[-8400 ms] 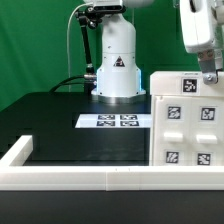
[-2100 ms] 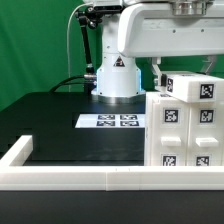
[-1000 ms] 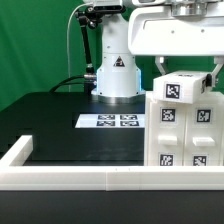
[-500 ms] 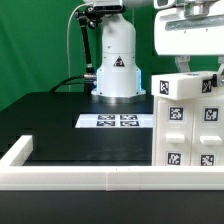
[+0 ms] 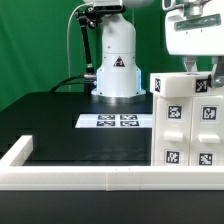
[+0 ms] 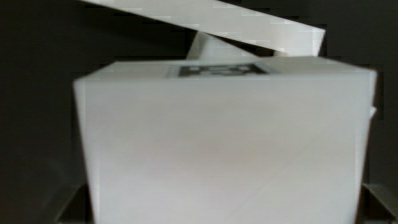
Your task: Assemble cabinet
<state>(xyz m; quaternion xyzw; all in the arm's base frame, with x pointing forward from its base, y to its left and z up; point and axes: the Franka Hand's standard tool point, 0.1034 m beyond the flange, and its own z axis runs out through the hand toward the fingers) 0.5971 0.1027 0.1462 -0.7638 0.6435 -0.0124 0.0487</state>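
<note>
White plastic, the cabinet (image 5: 188, 118) is standing on the black worktop (image 5: 70, 125) at the exterior view's right. I am holding my fingers (image 5: 202, 68) wide around its top block. The box is looking mostly built; I judge seating is remaining.

You have one cabinet (image 5: 187, 118) on the counter (image 5: 60, 125), at the exterior view's right. On its near face you can count six marker tags (image 5: 171, 112), though the edge of the picture may be hiding more. One marker board (image 5: 112, 121) lies flat farther back, carrying four tags in a two-by-two grid. One long white rail (image 5: 80, 178) edges the near side. One robot base (image 5: 116, 65) stands at the far side. In the wrist view you get one white box and one tag on it.
</note>
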